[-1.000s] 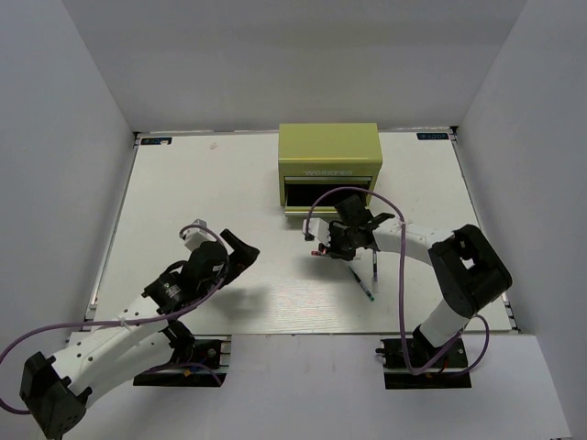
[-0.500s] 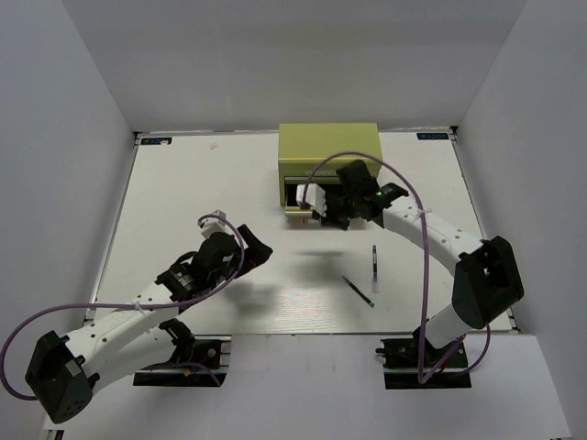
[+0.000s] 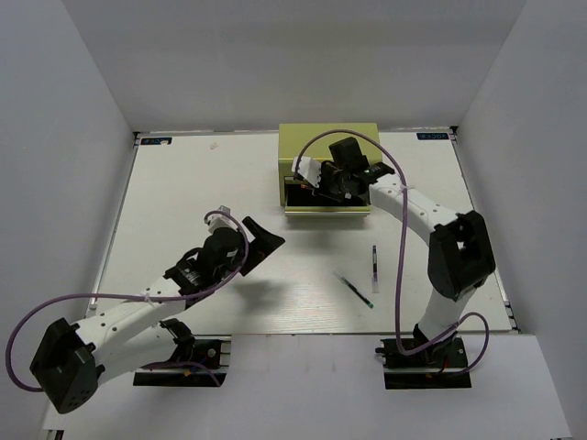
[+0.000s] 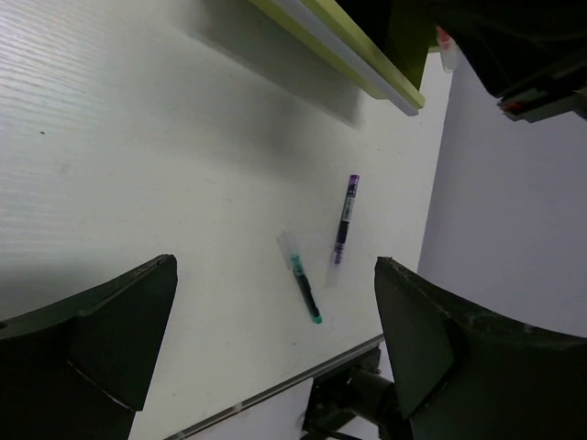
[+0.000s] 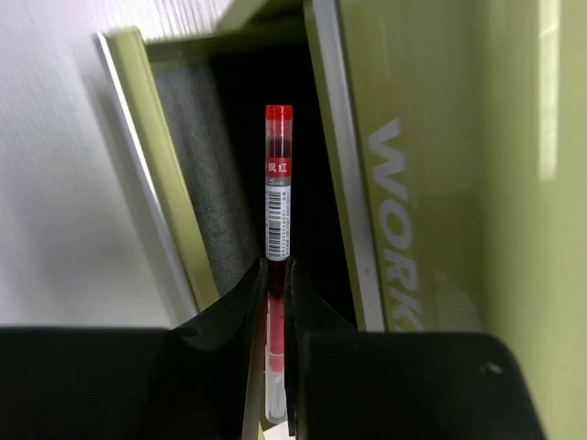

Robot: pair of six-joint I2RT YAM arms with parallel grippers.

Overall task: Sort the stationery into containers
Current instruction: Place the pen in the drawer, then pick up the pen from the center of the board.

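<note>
Red pen [image 5: 278,183] is up at the tool chest [image 3: 330,142] now, pinched by its lower end in the right claw [image 5: 276,275], plug end poking over the pulled-out drawer [image 5: 197,192] w/ its grey liner; a sec ago that claw was low over the tabletop [image 3: 183,202] by the other pens, so it's carried the pen across & the drop looks like the next thing, imo; not let go yet. Left claw [image 3: 261,235] gaping, nothing in it; that arm's crept fwd toward the middle over the same sec, prob lining up for what's left. Still out on the tabletop: dark green pen [image 3: 353,289] & dark purple pen w/ clear cap [image 3: 374,268], near each other, not touching, well apart from the chest; so two to go at least. Hard to make out: light blue pen nowhere in view, maybe in the drawer already, can't say; drawer's back is black shadow; from above the right arm covers the opening; can't tell whether it's upper or lower drawer.
</note>
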